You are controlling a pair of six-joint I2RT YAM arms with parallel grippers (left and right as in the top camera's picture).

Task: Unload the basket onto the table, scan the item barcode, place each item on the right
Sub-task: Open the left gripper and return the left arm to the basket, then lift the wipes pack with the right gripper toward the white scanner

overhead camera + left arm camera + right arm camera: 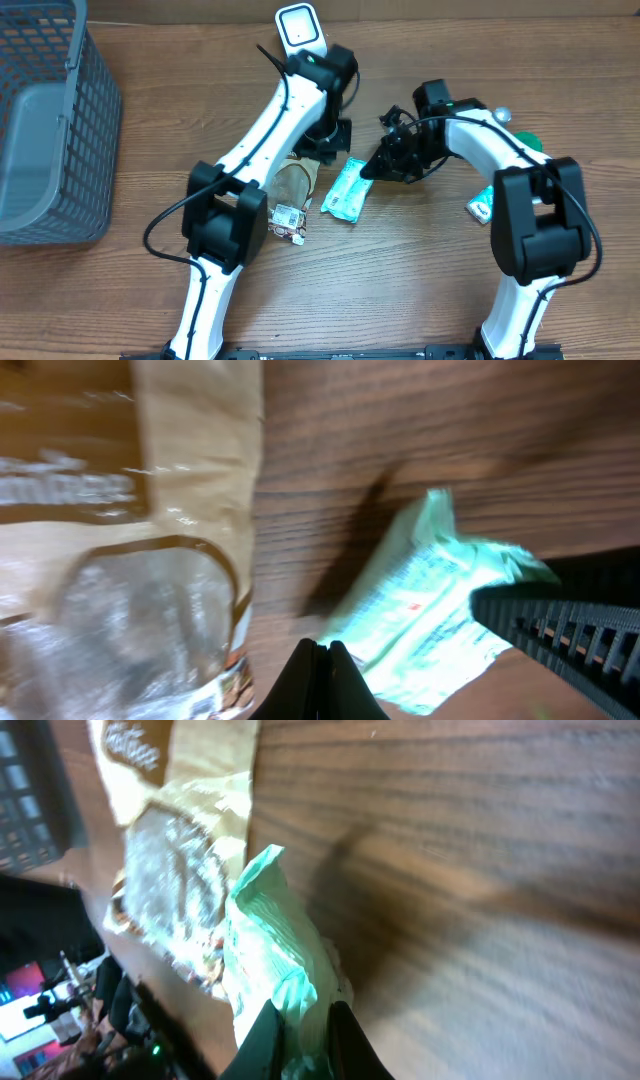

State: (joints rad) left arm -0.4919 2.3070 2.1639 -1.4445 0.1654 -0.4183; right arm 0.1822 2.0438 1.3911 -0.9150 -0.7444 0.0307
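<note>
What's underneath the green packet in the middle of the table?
Wood table shows all round the green packet; the brown bag lies beside it, not under. The right gripper pinches its edge. Its underside is hidden.

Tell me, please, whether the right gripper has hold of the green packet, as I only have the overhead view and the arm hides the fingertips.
Observer: Yes. In the right wrist view the right gripper is shut on a crumpled edge of the green packet.
Operator: Thank you. Is the left gripper holding anything?
Observer: It seems not. The left wrist view shows the left gripper shut, with nothing visible between its fingertips, above the gap between the brown bag and the packet.
Operator: Can you make out a barcode on the packet?
Observer: No. The left wrist view shows small print on its upper face, but it is too blurred to pick out a barcode.
</note>
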